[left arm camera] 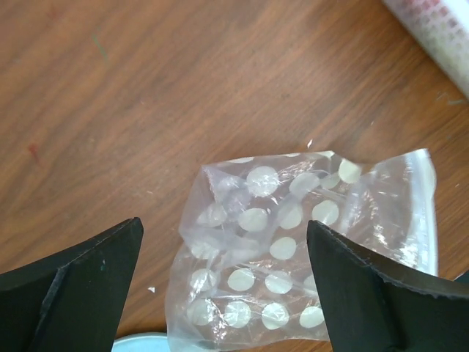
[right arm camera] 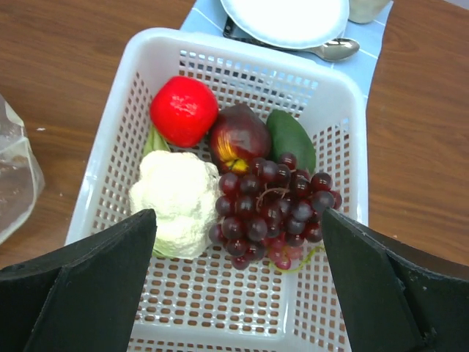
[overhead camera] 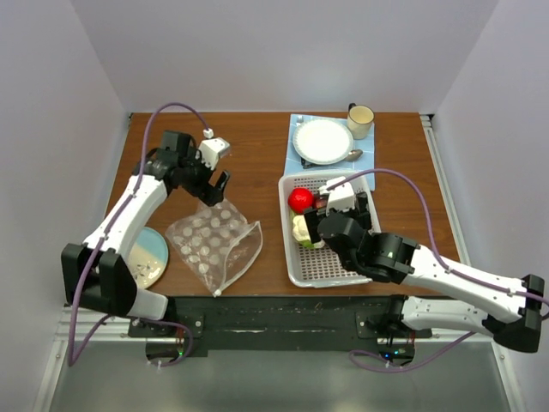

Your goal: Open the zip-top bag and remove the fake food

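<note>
No writing, brand, number or sign can be read in any view. The zip-top bag (overhead camera: pixel 214 243) is printed only with rows of pale round dots. A pale strip (left arm camera: pixel 442 26) at the far right of the left wrist view bears tiny reddish marks, too blurred to read.

The zip-top bag (left arm camera: pixel 293 242) is showing as clear, crinkled, glossy plastic. The worktop (left arm camera: pixel 146 95) is looking like smooth wood. The basket (right arm camera: pixel 344 147) is reading as white perforated plastic. Among the fake food (right arm camera: pixel 238 136), the red fruit (right arm camera: pixel 184 110) is gleaming smooth, the cauliflower (right arm camera: pixel 176 202) is looking matt and lumpy, and the spoon (right arm camera: pixel 333 49) is shining like metal.
</note>
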You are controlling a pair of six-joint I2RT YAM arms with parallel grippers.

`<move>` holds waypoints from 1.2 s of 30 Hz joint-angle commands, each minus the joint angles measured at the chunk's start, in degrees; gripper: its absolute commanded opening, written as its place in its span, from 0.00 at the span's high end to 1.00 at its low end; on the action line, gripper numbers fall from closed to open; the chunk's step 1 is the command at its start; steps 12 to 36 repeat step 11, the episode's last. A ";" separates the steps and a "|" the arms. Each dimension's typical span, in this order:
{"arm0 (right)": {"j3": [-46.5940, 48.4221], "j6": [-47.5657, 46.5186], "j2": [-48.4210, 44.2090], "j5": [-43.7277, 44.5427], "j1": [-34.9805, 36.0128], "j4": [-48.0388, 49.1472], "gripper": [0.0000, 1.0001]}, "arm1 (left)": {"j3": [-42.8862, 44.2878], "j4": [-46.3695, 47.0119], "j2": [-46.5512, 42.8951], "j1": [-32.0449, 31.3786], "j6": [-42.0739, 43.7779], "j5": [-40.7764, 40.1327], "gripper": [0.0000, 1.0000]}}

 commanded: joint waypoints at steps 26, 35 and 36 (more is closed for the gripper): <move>6.48 -2.61 -5.00 7.49 0.00 -3.43 0.01 | 5.41 2.93 -5.07 0.04 -9.11 -3.49 0.00; 6.48 -2.61 -5.00 7.49 0.00 -3.43 0.01 | 5.41 2.93 -5.07 0.04 -9.11 -3.49 0.00; 6.48 -2.61 -5.00 7.49 0.00 -3.43 0.01 | 5.41 2.93 -5.07 0.04 -9.11 -3.49 0.00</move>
